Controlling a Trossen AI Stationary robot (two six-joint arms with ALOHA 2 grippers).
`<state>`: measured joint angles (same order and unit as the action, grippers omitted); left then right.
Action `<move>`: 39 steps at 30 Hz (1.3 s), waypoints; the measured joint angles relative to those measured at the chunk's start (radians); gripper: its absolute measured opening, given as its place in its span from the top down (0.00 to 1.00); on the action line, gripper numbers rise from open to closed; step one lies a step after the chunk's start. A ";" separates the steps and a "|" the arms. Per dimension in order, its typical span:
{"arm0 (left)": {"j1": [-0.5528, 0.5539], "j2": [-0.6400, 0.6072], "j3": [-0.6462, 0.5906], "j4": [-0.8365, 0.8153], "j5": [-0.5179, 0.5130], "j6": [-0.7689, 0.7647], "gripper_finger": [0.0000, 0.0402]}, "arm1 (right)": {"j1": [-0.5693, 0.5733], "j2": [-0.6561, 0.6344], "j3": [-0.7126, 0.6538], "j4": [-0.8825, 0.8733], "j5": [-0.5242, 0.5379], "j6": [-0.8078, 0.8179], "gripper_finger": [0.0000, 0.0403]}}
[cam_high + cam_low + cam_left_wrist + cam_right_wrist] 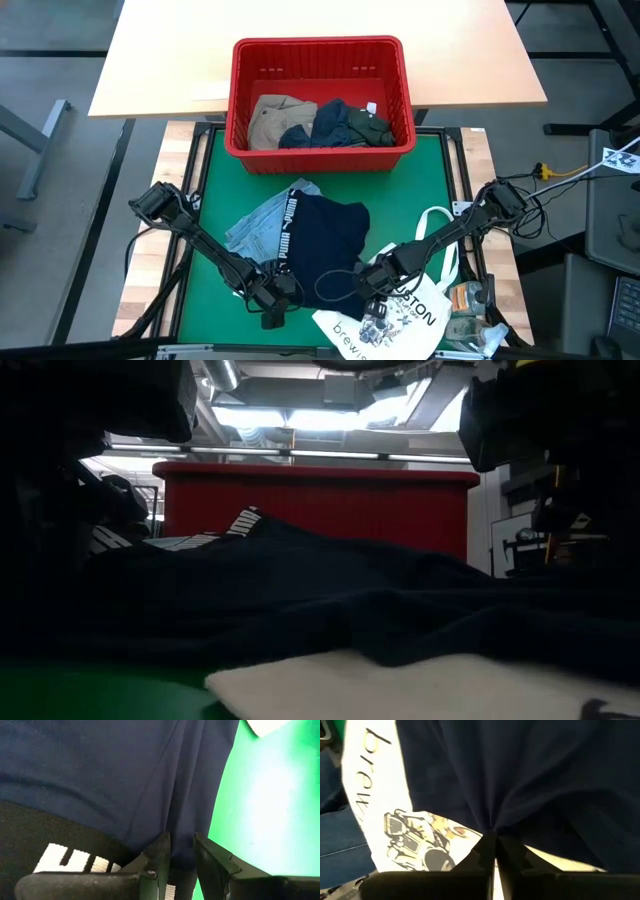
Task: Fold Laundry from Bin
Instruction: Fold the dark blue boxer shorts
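"PUMA" on the navy garment's waistband [291,222]; "brewis" and "STON" on the white tote bag [400,312].

Red bin [318,52], khaki [280,117], navy [330,122] and dark green [368,125] garments inside, navy garment [328,240] with black-and-white lettered waistband on green mat [210,195], light blue denim [262,222], white black-printed tote [405,310], dark grippers [272,308] [372,305].

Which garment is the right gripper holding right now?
The navy garment on the green mat, with the right gripper pinching its near edge. The denim lies untouched beside it; others stay in the bin.
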<state>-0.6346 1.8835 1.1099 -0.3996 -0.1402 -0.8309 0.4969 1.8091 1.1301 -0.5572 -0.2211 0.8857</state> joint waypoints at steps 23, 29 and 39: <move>0.000 -0.001 0.000 0.011 -0.030 0.000 0.80 | 0.092 0.001 0.000 0.029 0.117 0.128 0.63; -0.001 -0.001 0.000 0.011 -0.030 0.000 0.80 | 0.100 0.001 0.000 0.029 0.292 0.131 0.63; -0.001 -0.001 0.000 0.012 -0.031 0.000 0.80 | 0.099 0.002 0.000 0.037 0.263 0.128 0.63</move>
<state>-0.6353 1.8828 1.1099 -0.3878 -0.1709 -0.8310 0.5961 1.8108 1.1299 -0.5205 0.0414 1.0134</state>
